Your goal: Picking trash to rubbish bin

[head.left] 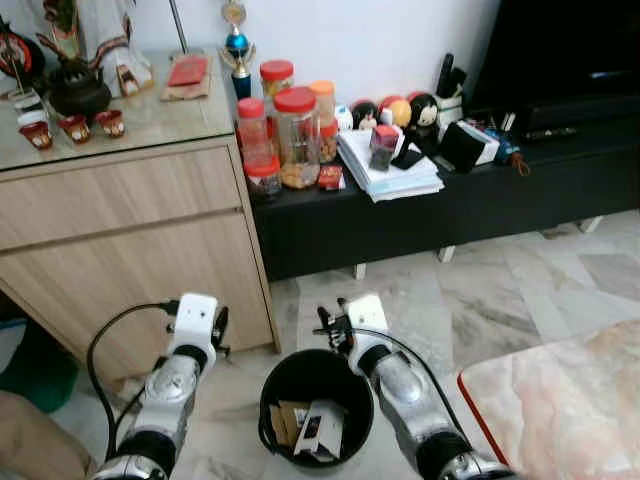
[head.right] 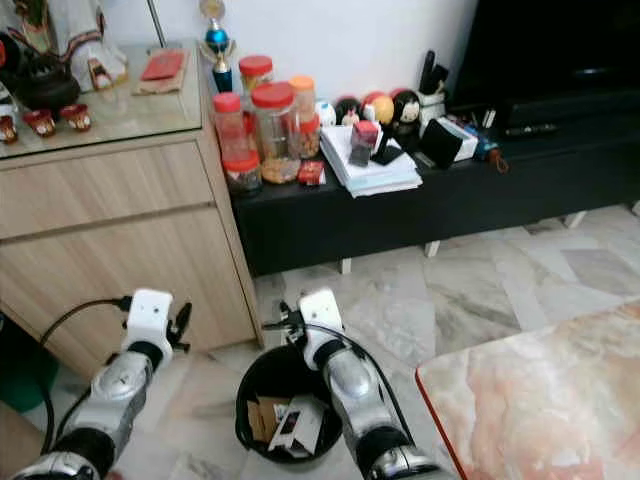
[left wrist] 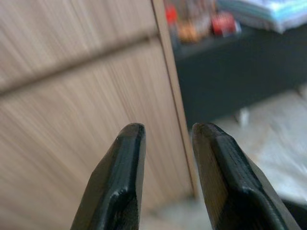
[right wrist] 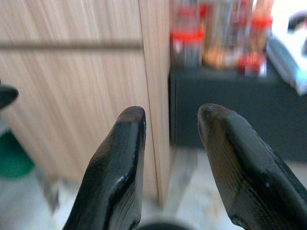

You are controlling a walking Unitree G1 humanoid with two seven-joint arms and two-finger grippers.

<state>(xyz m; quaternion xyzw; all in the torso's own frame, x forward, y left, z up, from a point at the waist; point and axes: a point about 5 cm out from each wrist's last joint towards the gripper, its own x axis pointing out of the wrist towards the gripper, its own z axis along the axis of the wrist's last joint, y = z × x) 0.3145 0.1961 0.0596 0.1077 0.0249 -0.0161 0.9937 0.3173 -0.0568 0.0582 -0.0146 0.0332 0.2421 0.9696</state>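
The marble floor (head.left: 500,300) carries a black bin (head.left: 316,405) with paper and card trash inside. Beside it stands a wooden cabinet (head.left: 130,250); its glass tabletop (head.left: 150,115) holds small red cups (head.left: 75,127) and a dark pot (head.left: 78,92). The low black shelf (head.left: 400,215) carries red-lidded jars (head.left: 285,130), a paper stack (head.left: 390,175) and round dolls (head.left: 395,110).

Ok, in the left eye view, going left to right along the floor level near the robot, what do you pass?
Left gripper in front of the wooden cabinet → black rubbish bin holding scraps → right gripper above the bin's far rim → pink marble table with a red edge.
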